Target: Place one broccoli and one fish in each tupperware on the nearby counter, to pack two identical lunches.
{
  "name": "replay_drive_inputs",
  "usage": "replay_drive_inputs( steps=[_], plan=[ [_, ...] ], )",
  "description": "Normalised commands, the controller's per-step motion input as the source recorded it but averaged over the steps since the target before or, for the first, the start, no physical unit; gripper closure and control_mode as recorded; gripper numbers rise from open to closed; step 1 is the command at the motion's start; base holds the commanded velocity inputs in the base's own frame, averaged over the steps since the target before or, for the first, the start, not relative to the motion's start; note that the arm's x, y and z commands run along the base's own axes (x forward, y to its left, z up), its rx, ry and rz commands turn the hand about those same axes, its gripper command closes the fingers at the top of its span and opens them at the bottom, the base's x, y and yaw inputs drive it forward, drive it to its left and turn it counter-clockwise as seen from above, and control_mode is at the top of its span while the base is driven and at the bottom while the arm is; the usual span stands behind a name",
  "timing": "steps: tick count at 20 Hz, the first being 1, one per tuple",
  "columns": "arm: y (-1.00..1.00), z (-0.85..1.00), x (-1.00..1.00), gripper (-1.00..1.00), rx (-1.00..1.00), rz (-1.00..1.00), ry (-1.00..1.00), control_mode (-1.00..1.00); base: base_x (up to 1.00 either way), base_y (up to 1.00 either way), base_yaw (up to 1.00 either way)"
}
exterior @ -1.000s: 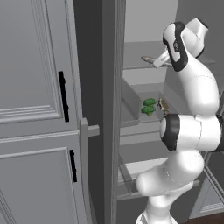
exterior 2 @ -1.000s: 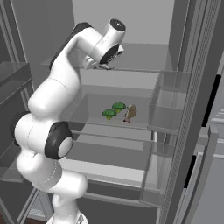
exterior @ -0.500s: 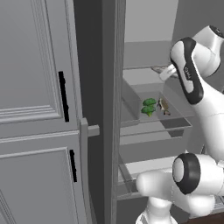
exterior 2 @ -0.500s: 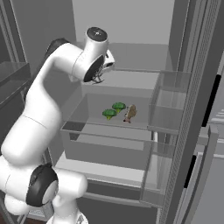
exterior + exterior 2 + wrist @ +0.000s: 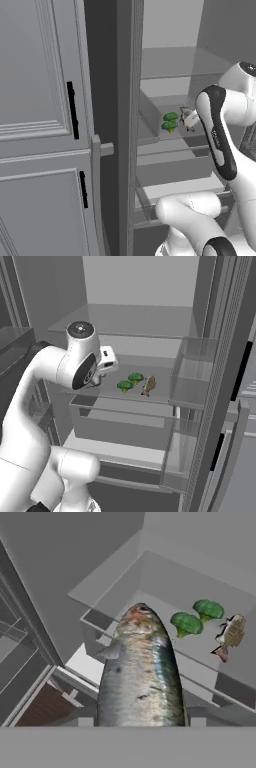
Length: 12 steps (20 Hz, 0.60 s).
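The tool grips a silvery-brown scaly fish [image 5: 140,672] mid-frame; two bright-green lumpy broccoli florets [image 5: 196,617] lie upper right.

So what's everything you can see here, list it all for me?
broccoli: two, green, side by side on the middle fridge shelf
shelf fish: one, brown, just right of the broccoli in the right base view
held fish: one, silvery grey, in the hand, out in front of that shelf
door bins: several, clear, on both sides of the shelf
cabinet doors: two, grey with black bar handles, left of the fridge
arm: one, white with dark joints
hand: one, white, closed on the held fish
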Motion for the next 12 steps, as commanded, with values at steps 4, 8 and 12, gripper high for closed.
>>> replay_drive_inputs(
  steps=[4,8,12],
  plan=[
    [0.01,-0.42,-0.49,1.00,-0.02,-0.04,0.06,1.00,-0.50,0.00,-0.03],
    [0.00,0.00,0.00,1.00,0.00,0.00,0.00,1.00,-1.00,0.00,-0.05],
    [0.00,0.00,0.00,1.00,0.00,0.00,0.00,1.00,-1.00,0.00,0.00]
  ],
)
